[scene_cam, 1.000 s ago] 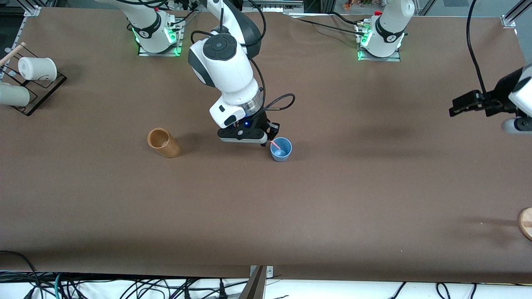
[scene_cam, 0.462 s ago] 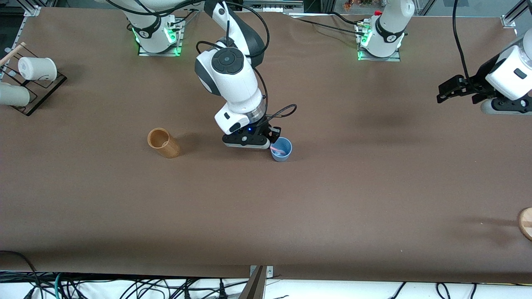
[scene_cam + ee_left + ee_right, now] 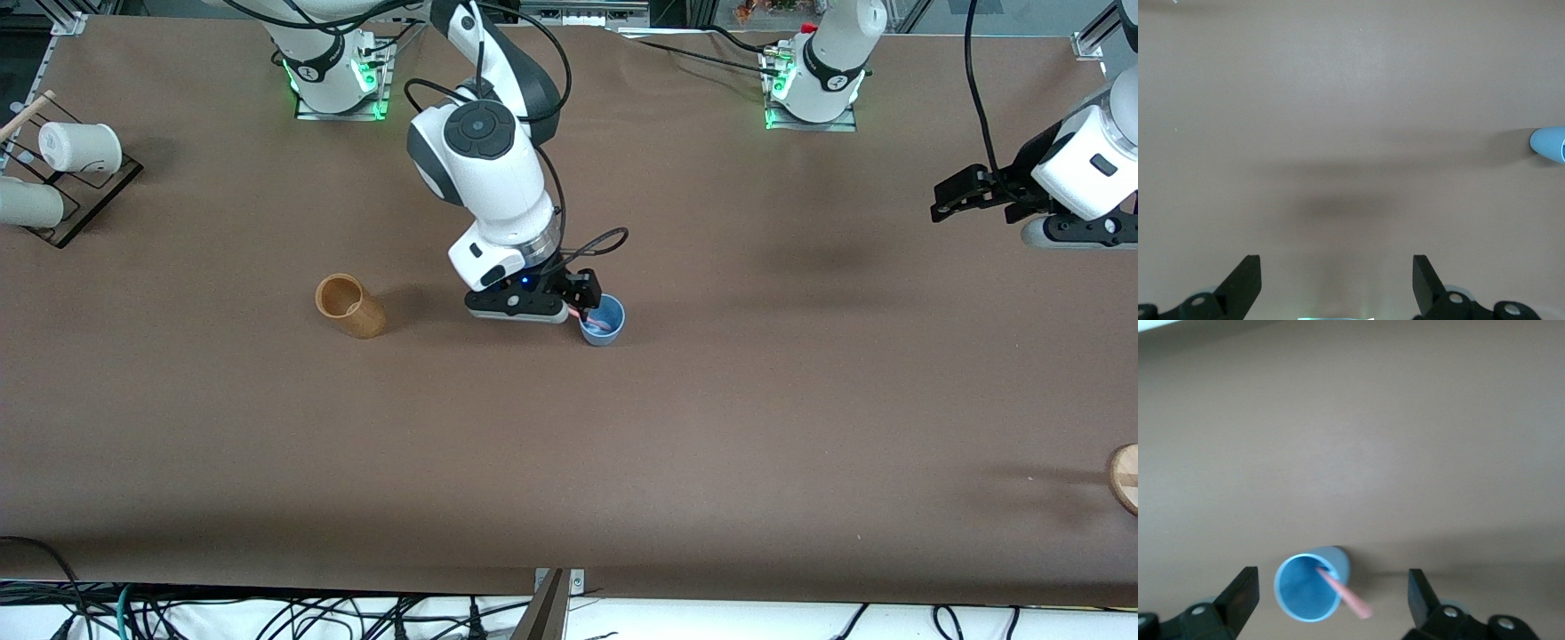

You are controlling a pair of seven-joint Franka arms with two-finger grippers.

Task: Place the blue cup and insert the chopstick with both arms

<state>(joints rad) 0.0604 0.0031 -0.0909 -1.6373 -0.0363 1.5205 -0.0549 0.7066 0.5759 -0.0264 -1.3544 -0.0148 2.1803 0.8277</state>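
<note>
Even, diffuse light from above falls on the brown table (image 3: 711,427), casting soft blurred shadows under both arms and no glare. Green lamps glow at the arm bases (image 3: 338,89). Both wrist views look hazy and washed out, with soft edges.

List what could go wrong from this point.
1. The chopstick leans on the cup's rim with its top sticking out between the open right gripper's fingers; a sideways retreat could catch it and tip the cup.
2. The cup looks small and light; the leaning stick might topple it.
The left gripper waits, open, over its end of the table.
</note>
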